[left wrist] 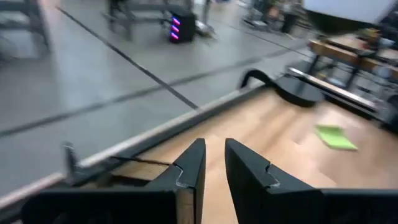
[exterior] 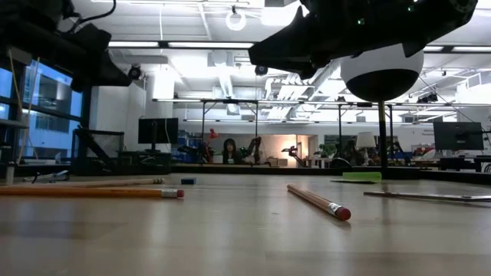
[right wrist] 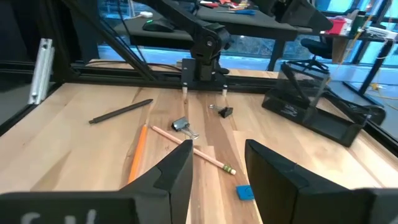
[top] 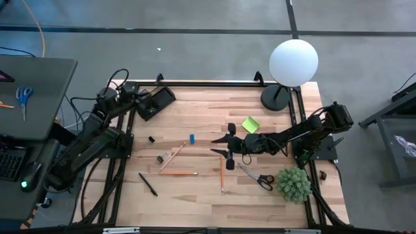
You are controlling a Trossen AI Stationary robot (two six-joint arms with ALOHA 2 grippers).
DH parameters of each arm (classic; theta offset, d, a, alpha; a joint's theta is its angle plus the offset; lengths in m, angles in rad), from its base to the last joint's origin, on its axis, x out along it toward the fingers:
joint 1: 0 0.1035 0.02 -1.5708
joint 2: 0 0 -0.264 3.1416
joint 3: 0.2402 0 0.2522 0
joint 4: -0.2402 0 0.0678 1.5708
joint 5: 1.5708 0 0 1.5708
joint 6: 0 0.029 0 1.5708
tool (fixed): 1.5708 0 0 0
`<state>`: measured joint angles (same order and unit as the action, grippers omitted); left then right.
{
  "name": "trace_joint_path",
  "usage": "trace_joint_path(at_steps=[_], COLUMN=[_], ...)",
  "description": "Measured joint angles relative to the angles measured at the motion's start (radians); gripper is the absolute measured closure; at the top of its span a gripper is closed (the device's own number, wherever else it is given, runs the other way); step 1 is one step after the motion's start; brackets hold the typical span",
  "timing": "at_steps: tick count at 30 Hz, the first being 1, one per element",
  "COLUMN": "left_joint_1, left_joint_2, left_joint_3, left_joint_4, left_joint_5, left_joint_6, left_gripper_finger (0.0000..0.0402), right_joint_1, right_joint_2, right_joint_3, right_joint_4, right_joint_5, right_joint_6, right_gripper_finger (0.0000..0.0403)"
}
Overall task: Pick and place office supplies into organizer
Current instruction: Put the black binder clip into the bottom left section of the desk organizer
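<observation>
The black organizer (top: pixel 162 97) sits at the table's far left corner, and my left gripper (top: pixel 144 106) (left wrist: pixel 214 169) hovers beside it with a narrow empty gap between its fingers. My right gripper (top: pixel 221 147) (right wrist: pixel 217 167) is partly open above mid-table. Ahead of it lie a wooden pencil (right wrist: pixel 194 149), a silver binder clip (right wrist: pixel 181 125), a blue eraser (right wrist: pixel 244 192) (top: pixel 192 138), an orange pencil (right wrist: pixel 137 152) and a black pen (right wrist: pixel 121 111). A lime-green sticky pad (top: pixel 250 124) and black-handled scissors (top: pixel 258 176) lie near the right arm. A second orange pencil (top: pixel 221 174) lies flat below the gripper.
A lamp with a white globe (top: pixel 294 62) stands on its round black base (top: pixel 275 98) at the far right. A bushy green plant (top: pixel 294 184) sits at the near right. A small black clip (top: pixel 151 139) lies left of the eraser. A black frame rail (top: pixel 214 83) edges the table.
</observation>
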<state>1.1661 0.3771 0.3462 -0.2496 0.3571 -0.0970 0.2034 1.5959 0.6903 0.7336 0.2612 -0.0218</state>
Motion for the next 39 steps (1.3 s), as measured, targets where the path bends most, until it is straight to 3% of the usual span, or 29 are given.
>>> trace_joint_path(at_steps=[5,10,17,29,33,39], left_joint_1=[-0.106,-0.293,-0.553,-0.835,-0.853,-0.853], left_joint_2=[0.021,0.069,0.175,0.374,0.449,0.542], left_joint_3=[0.002,0.002,0.002,0.002,0.002,0.003], left_joint_4=[-0.034,-0.047,-0.036,-0.046,0.002,0.2], left_joint_5=[0.036,-0.055,-0.247,-0.296,-0.265,-0.088], left_joint_6=[-0.005,-0.018,-0.068,-0.169,-0.156,-0.179], left_gripper_finger=[0.0365,0.0397,0.0397,0.0399,0.0388,0.0357], right_joint_1=[-0.016,-0.027,-0.028,-0.028,-0.029,-0.035], right_joint_2=[0.0,0.0,0.0,0.0,0.0,0.0], right_joint_3=[0.0,0.0,0.0,0.0,0.0,0.0], right_joint_4=[0.012,0.011,-0.007,-0.068,-0.067,-0.067], right_joint_5=[-0.054,-0.088,-0.088,-0.088,-0.088,-0.098], right_joint_6=[0.03,0.044,0.044,0.091,0.07,0.037], right_gripper_finger=[0.0265,0.0265,0.0265,0.0265,0.0265,0.0265])
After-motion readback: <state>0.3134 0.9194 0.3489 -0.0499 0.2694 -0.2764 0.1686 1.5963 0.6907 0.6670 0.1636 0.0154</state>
